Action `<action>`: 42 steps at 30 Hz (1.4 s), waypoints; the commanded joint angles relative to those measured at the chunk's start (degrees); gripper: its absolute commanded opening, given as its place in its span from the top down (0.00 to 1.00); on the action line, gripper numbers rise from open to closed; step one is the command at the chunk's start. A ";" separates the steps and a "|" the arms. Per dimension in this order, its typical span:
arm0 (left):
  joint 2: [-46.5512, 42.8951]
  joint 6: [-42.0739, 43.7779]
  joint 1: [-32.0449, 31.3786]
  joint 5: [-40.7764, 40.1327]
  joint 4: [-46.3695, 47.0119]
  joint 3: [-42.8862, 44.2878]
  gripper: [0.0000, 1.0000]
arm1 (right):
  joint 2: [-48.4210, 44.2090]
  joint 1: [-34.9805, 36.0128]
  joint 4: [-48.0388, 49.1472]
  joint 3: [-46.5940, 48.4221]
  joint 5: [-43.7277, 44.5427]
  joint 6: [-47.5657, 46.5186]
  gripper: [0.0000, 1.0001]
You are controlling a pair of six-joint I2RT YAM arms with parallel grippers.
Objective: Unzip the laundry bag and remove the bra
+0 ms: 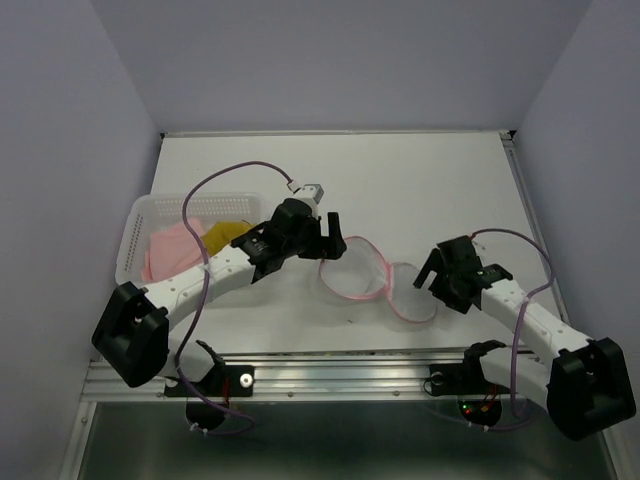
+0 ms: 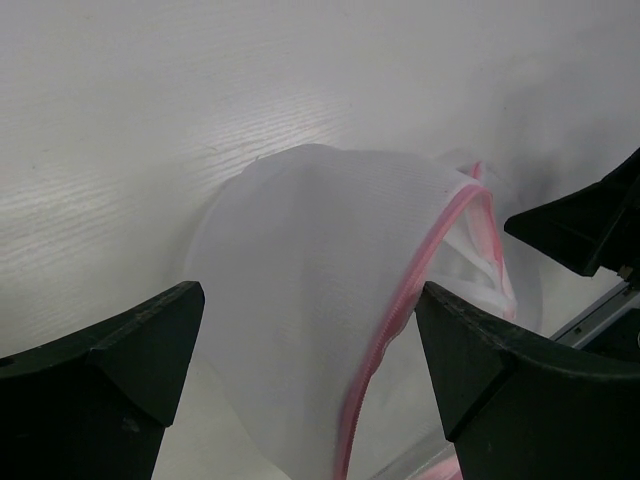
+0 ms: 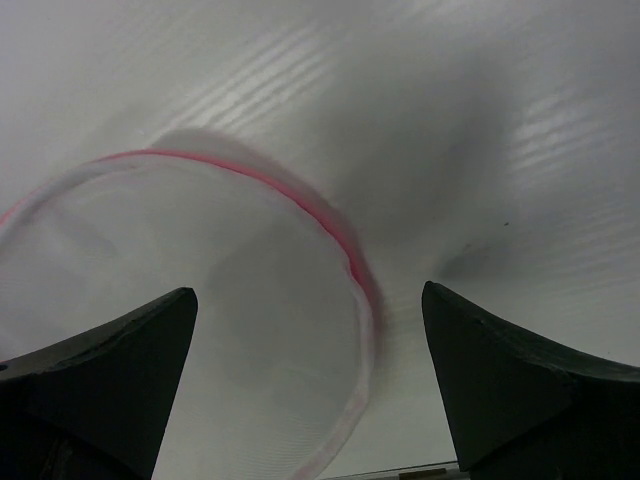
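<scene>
My left gripper (image 1: 332,240) hangs over the left half of the laundry bag (image 1: 365,275), fingers spread wide and grasping nothing. The mesh dome and its pink zipper trim (image 2: 400,310) sit between the fingertips in my left wrist view. My right gripper (image 1: 428,272) is just beside the bag's right half, also released and empty. The bag lies unzipped in the middle of the desk (image 1: 420,180), its two round halves splayed side by side. Whether anything is inside the mesh I cannot tell. At the desk's left edge stands a white basket (image 1: 135,225) holding a pink cloth (image 1: 170,250) and a yellow cloth (image 1: 225,232).
</scene>
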 commanded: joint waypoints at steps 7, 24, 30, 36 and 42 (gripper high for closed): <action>3.19 1.29 -0.28 -1.91 2.76 -0.48 0.01 | 2.78 -1.84 8.70 -7.59 -8.62 5.68 0.18; 4.50 0.32 -0.28 -5.07 3.20 -3.03 0.02 | -1.08 -2.37 6.09 -0.40 2.35 -0.63 0.99; 5.12 -0.38 -0.19 -6.04 3.11 -3.64 0.02 | -0.99 -2.37 3.88 7.16 6.05 -6.35 0.99; 5.30 -1.17 -0.11 -6.48 4.51 -4.00 0.02 | -0.47 -2.37 1.24 13.49 10.26 -12.50 0.99; 0.74 -2.14 0.07 -8.31 4.61 -3.65 0.03 | 0.68 -2.37 -1.05 19.56 12.73 -15.24 0.99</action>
